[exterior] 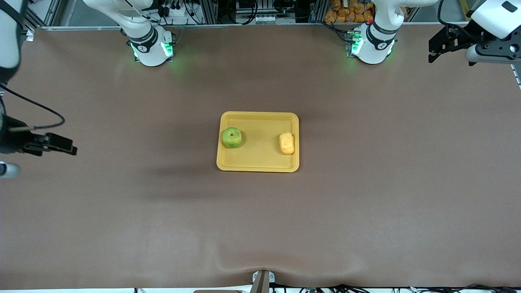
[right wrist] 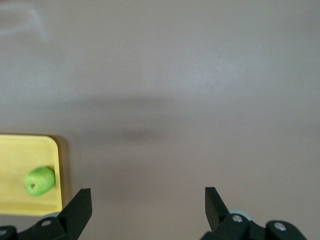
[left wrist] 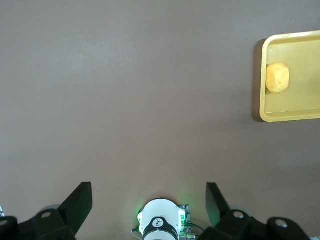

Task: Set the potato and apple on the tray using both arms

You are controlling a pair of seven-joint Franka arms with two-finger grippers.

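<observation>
I'm over a brown table (exterior: 366,211) — soft shadows across it, and past its top edge a metal frame (exterior: 211,12), cables (exterior: 248,10) and orange bags (exterior: 346,10).

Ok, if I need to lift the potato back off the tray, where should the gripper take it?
Grip the potato across its short width at the middle, descending from straight above. It lies flat with its long axis running toward the front camera, near the tray rim at the left arm's end, so the open left gripper probably suits best.
</observation>
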